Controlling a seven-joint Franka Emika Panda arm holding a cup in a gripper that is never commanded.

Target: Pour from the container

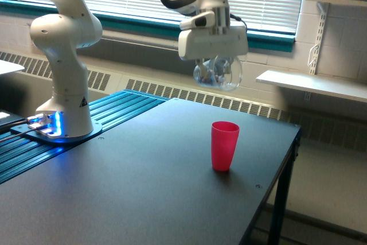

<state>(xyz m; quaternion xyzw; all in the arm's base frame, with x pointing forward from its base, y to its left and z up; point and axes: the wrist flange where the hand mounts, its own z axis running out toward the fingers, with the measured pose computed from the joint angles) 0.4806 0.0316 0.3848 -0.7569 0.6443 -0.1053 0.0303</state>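
The container, a clear rounded plastic cup with small dark bits inside, hangs in the air held by my gripper, which is shut on it. It is tipped onto its side, well above the table. Below it and slightly toward the exterior view's right stands an opaque pink-red tumbler, upright on the black table. The fingers are mostly hidden behind the white gripper body and the cup.
The arm's white base stands on a blue ribbed platform at the exterior view's left. The table's right edge drops off near the tumbler. A white shelf and a window with blinds lie behind.
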